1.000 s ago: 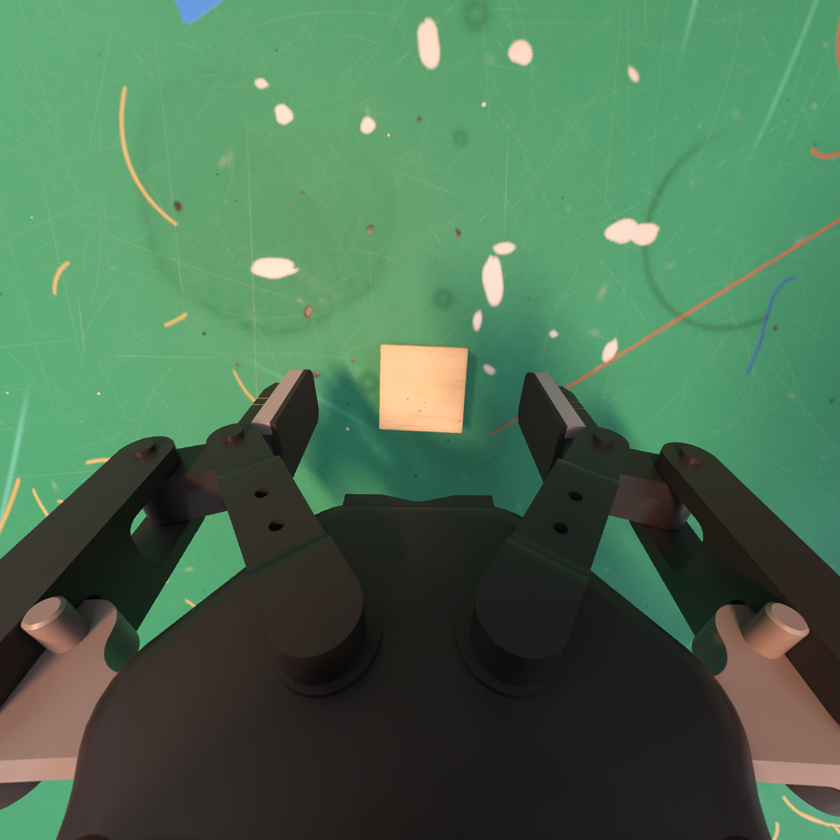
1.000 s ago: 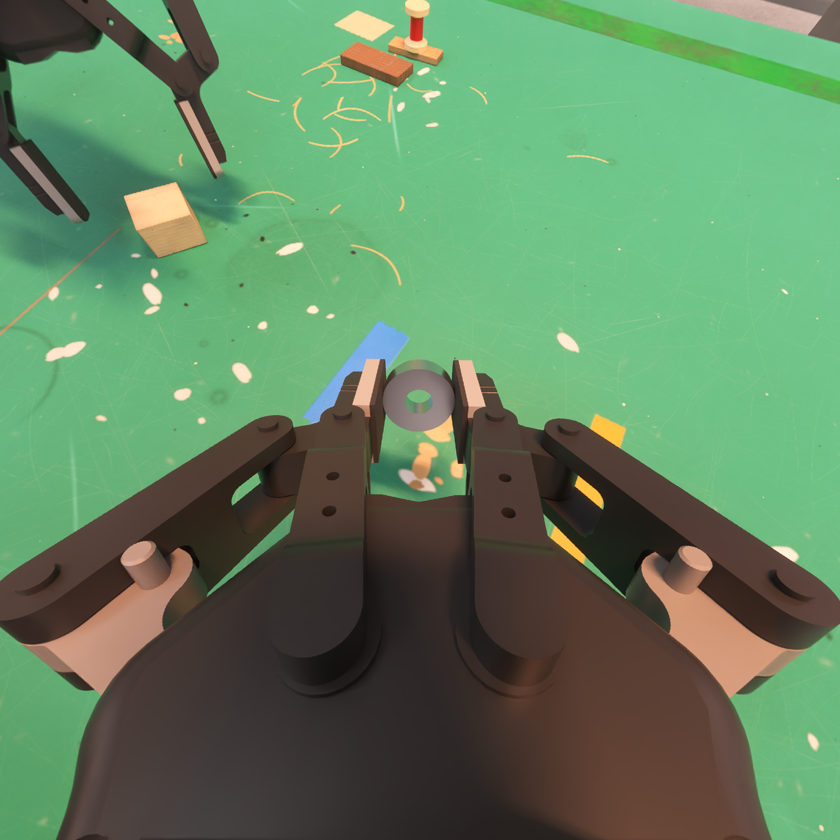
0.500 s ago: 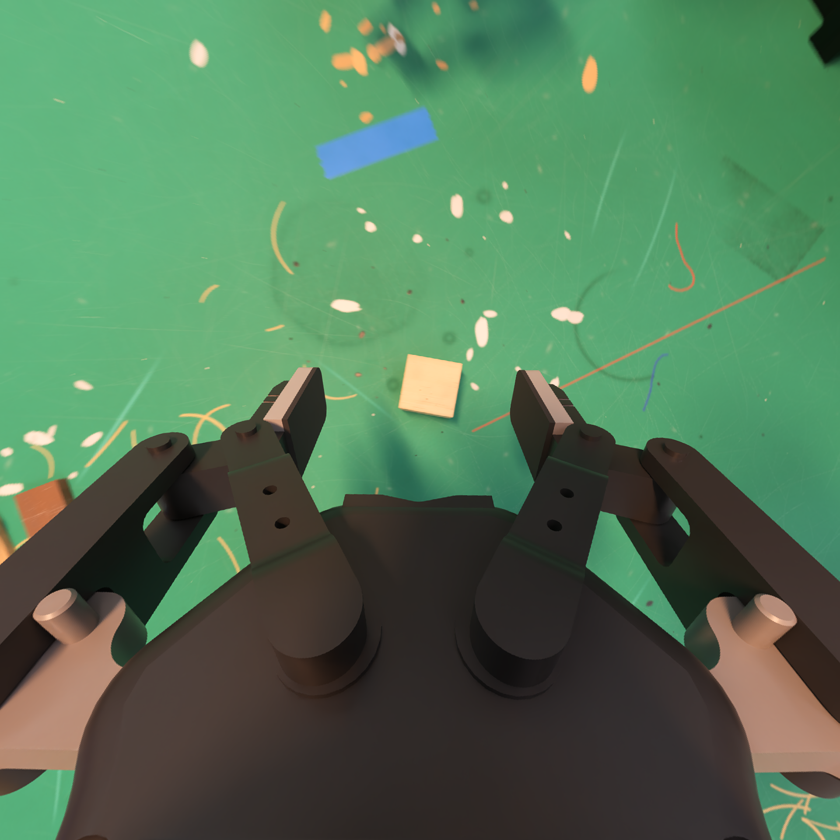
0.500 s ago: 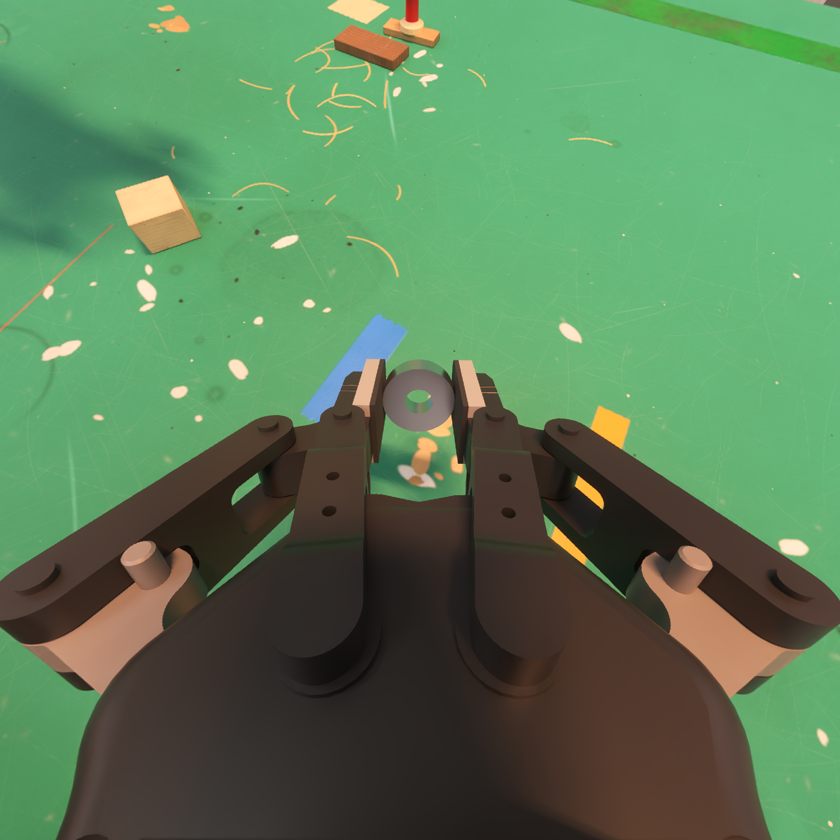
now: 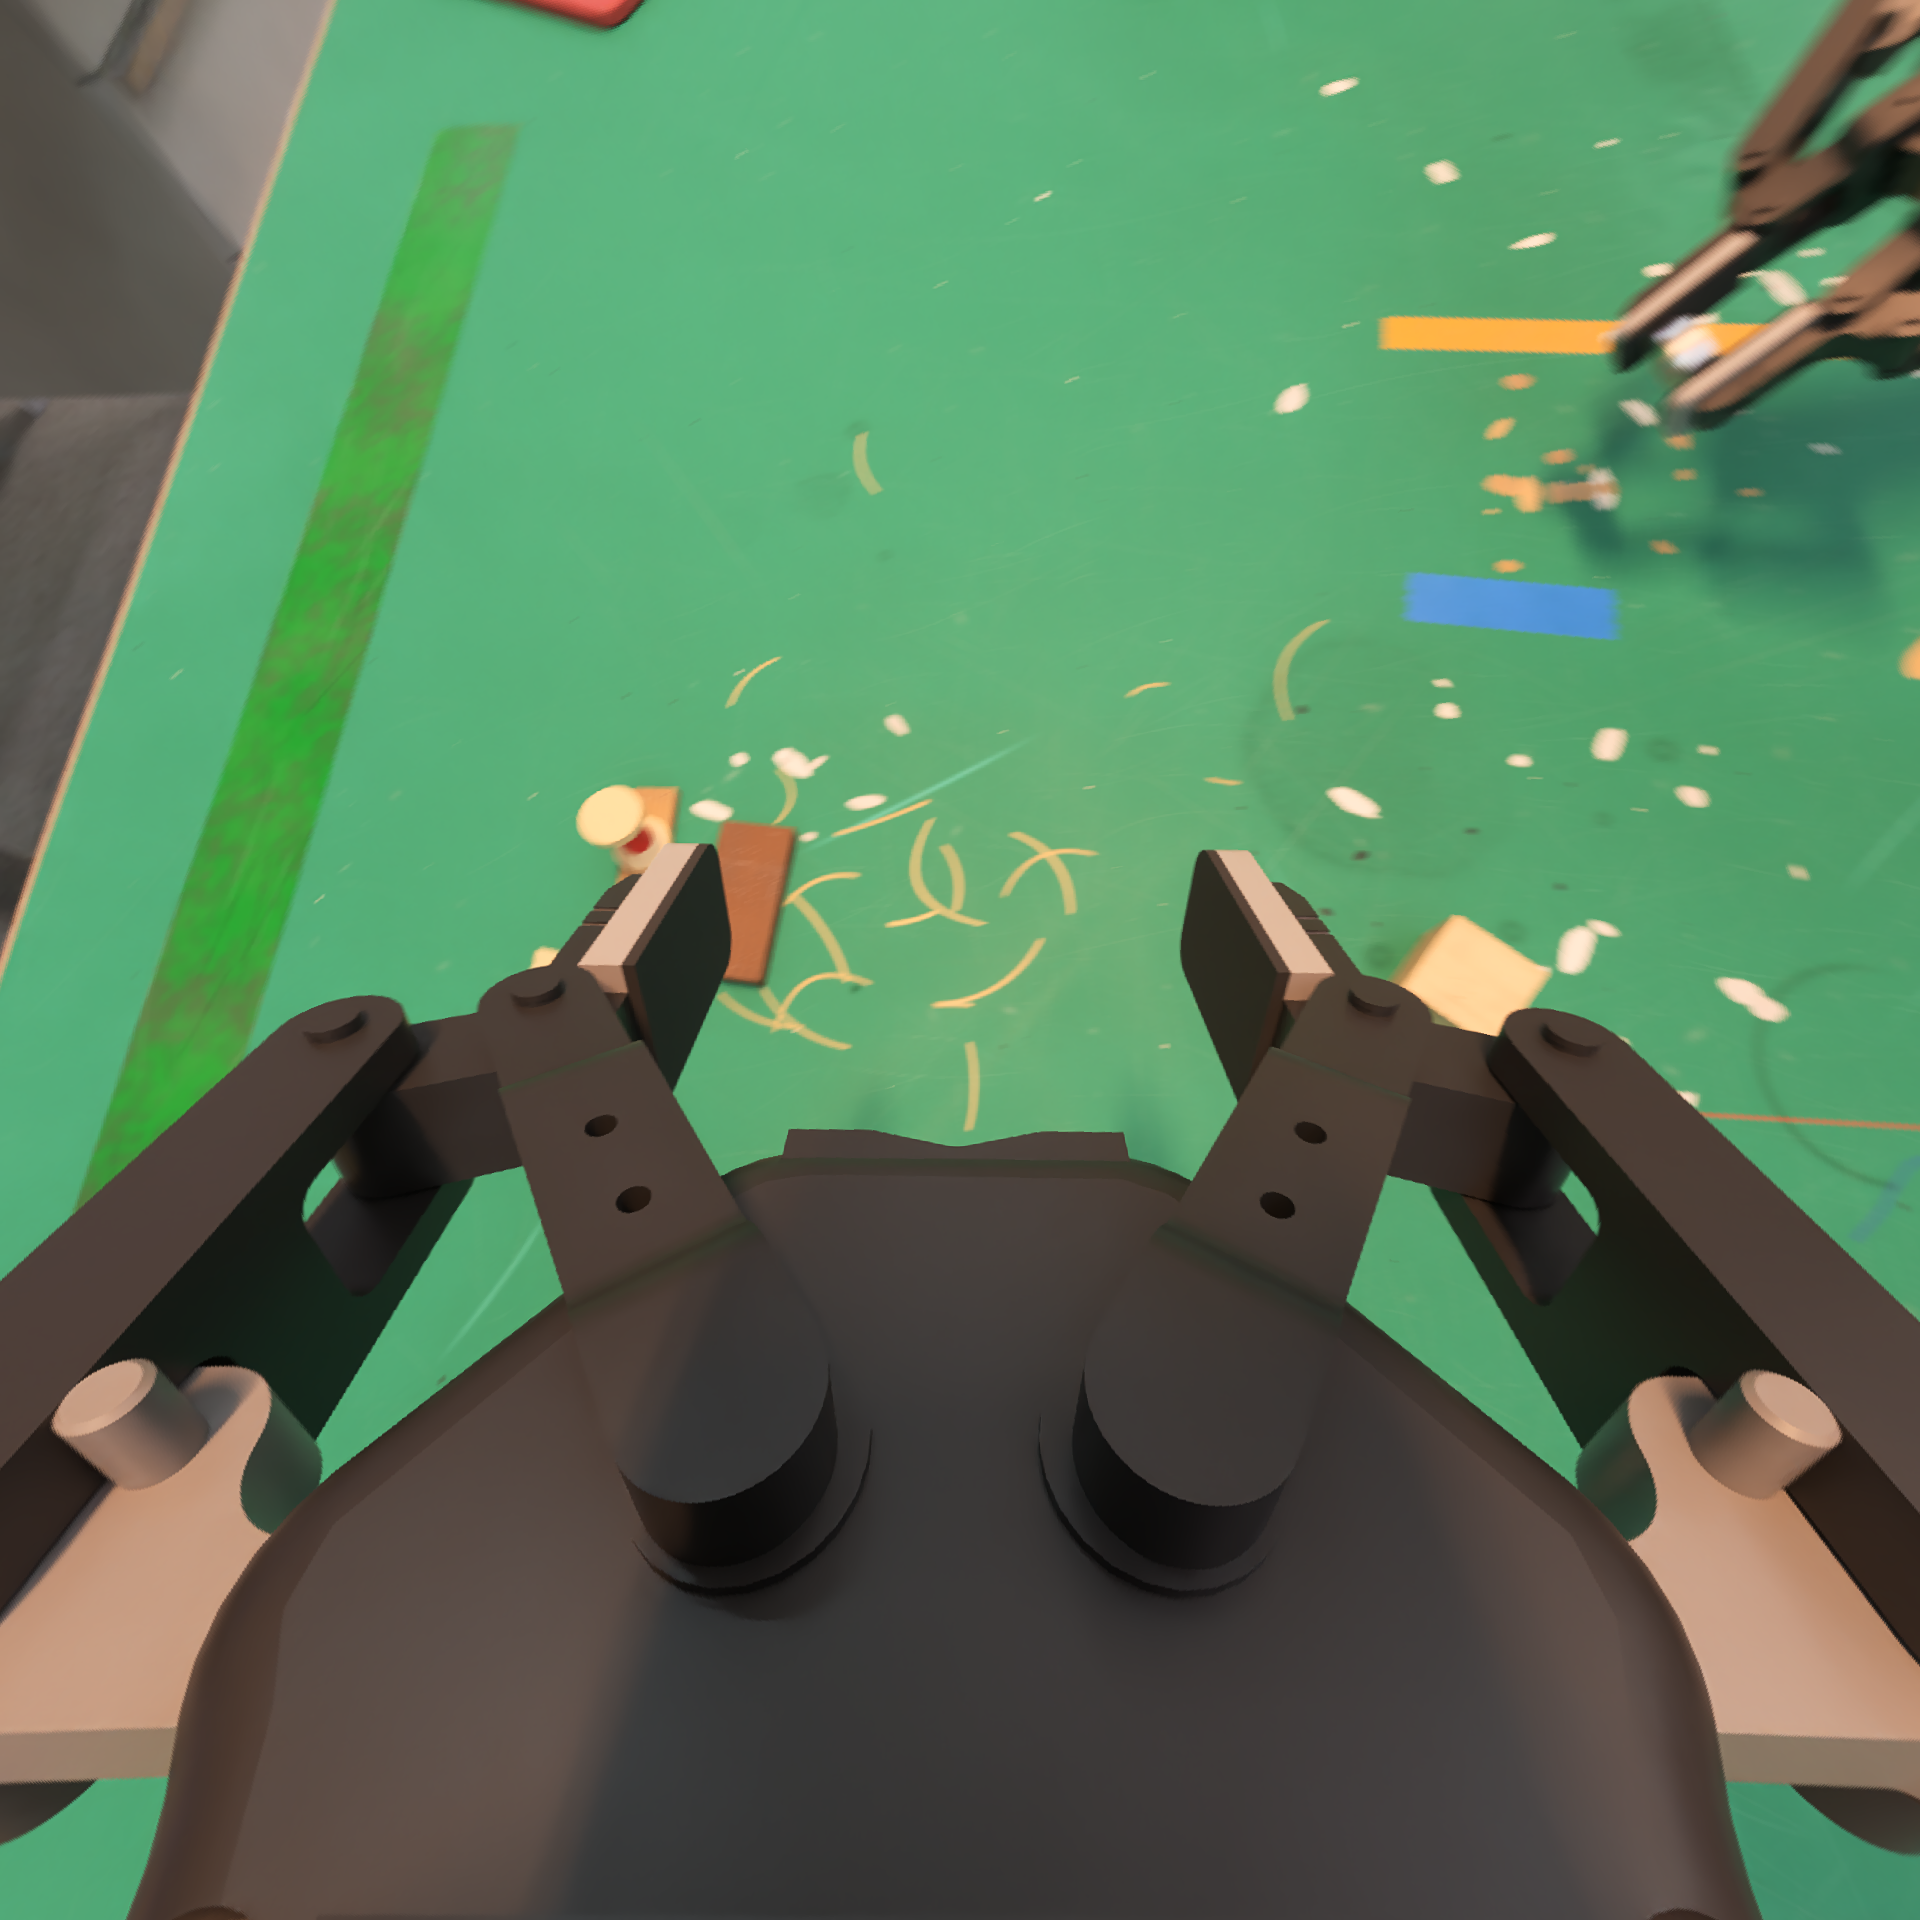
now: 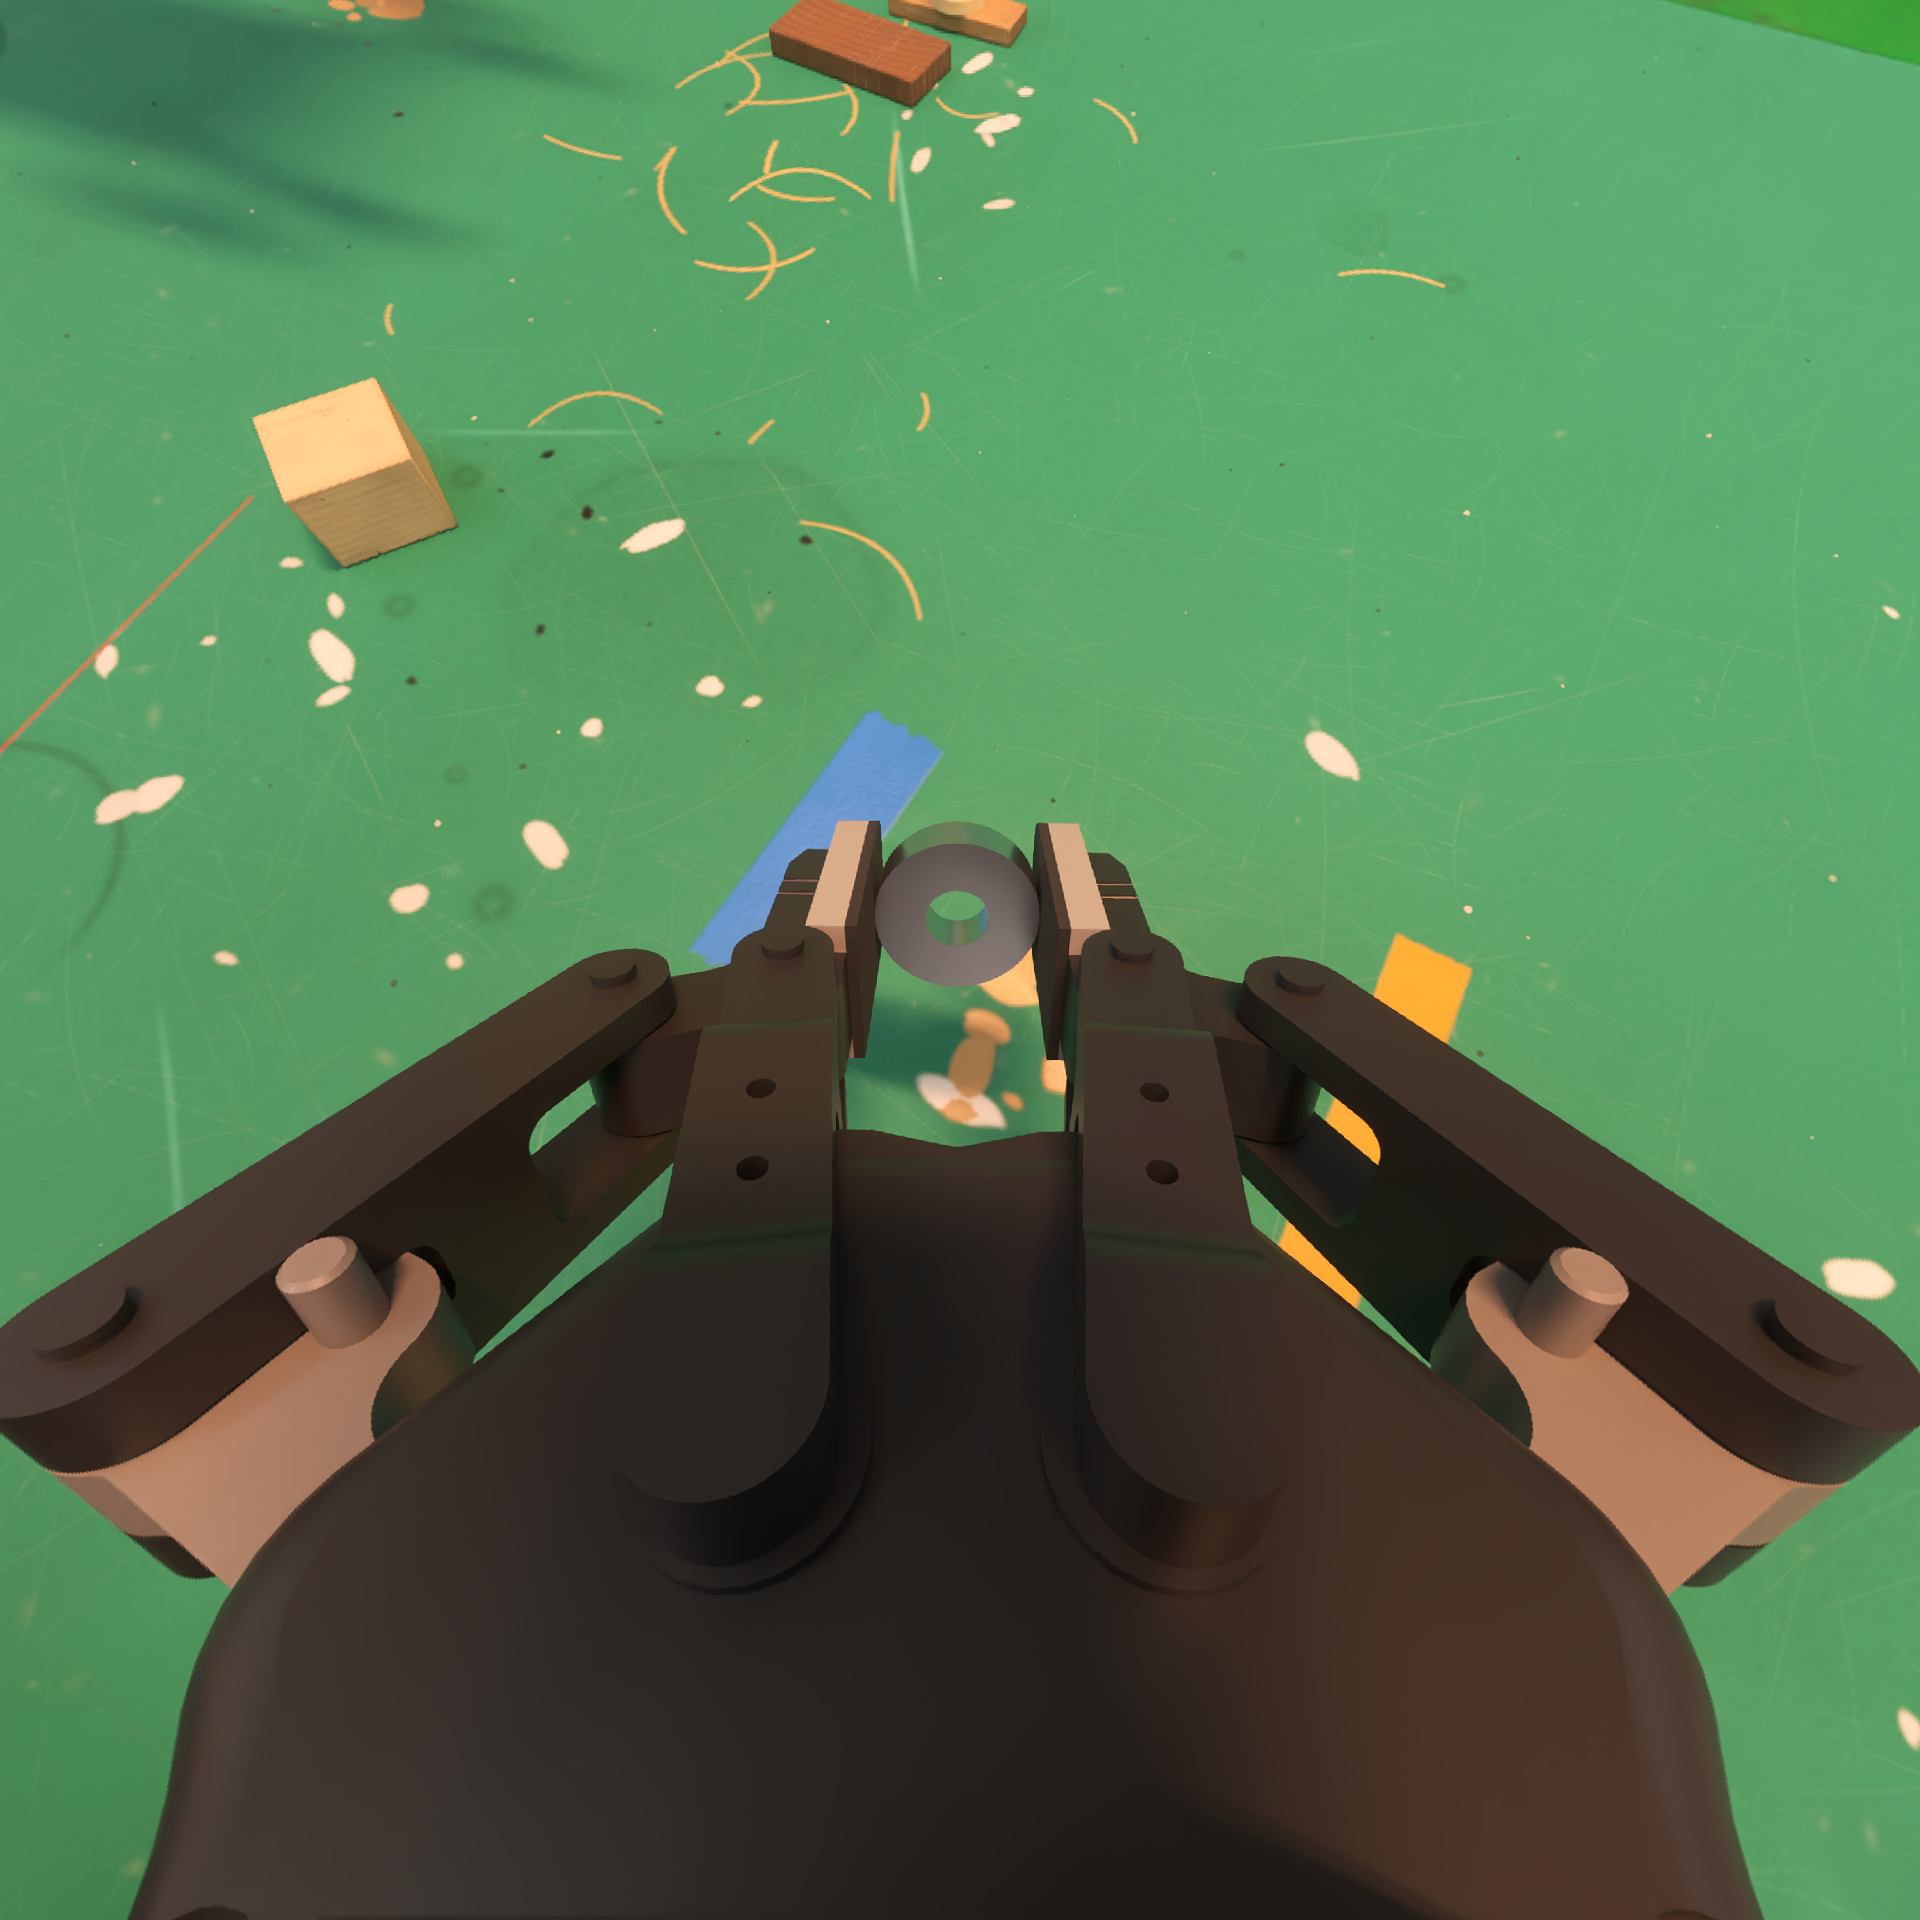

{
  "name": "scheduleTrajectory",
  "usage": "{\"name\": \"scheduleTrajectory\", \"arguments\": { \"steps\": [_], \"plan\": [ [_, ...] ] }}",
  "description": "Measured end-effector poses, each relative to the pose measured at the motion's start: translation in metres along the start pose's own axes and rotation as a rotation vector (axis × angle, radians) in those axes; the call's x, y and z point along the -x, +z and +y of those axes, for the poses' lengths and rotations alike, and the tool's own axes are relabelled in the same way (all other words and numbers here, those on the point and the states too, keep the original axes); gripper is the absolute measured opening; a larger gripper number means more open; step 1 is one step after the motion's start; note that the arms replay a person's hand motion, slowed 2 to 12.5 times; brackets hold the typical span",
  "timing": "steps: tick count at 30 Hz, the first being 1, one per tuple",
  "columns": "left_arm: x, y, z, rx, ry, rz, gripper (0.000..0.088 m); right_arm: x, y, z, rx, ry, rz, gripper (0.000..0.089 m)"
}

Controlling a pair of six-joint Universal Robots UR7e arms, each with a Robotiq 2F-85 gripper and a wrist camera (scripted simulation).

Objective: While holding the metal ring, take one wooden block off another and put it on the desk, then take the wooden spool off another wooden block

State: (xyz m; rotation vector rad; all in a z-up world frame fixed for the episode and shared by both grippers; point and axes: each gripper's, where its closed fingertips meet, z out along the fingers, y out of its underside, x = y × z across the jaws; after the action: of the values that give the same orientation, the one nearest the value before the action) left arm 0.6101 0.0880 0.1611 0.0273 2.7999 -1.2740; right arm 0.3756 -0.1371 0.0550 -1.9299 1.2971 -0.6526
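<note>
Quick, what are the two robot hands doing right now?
Left gripper: open, holding nothing.
Right gripper: closed on the metal ring.

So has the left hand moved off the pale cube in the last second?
Yes. The left hand has swung away from the pale cube, now beside its right finger, toward the wooden spool.

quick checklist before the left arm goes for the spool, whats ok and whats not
1. Metal ring clamped between the right gripper fingers: ok.
2. Left gripper open and empty: ok.
3. Light wooden cube set alone on the green desk, off any block: ok.
4. Wooden spool upright on its thin light block: ok, but the left finger partly hides it.
5. Left gripper centred on the spool: not ok, the spool lies off to the side, beyond that finger.
6. Brown block close beside the spool; room for a finger between them: cannot tell.
</note>
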Motion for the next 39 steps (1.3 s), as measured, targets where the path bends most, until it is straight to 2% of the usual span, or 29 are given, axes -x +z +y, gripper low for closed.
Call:
{"name": "scheduleTrajectory", "arguments": {
  "steps": [3, 10, 19, 26, 31, 39],
  "plan": [
    [0.030, 0.008, 0.012, 0.049, -0.028, -0.059, 0.0846, 0.001, 0.002, -0.001, 0.008, -0.004, -0.003, 0.0260],
    [0.075, 0.045, 0.034, 0.142, 0.018, -0.105, 0.0854, 0.004, 0.008, -0.005, 0.021, -0.010, -0.016, 0.0260],
    [0.105, 0.106, 0.054, 0.229, 0.020, -0.060, 0.0854, 0.009, 0.013, -0.014, 0.031, -0.020, -0.018, 0.0260],
    [0.116, 0.140, 0.061, 0.284, -0.008, -0.015, 0.0850, 0.012, 0.015, -0.021, 0.032, -0.022, -0.015, 0.0260],
    [0.124, 0.153, 0.063, 0.294, -0.014, -0.014, 0.0766, 0.014, 0.016, -0.025, 0.028, -0.019, -0.016, 0.0260],
    [0.132, 0.162, 0.064, 0.301, -0.002, -0.026, 0.0645, 0.018, 0.017, -0.027, 0.028, -0.019, -0.021, 0.0260]
  ]
}}
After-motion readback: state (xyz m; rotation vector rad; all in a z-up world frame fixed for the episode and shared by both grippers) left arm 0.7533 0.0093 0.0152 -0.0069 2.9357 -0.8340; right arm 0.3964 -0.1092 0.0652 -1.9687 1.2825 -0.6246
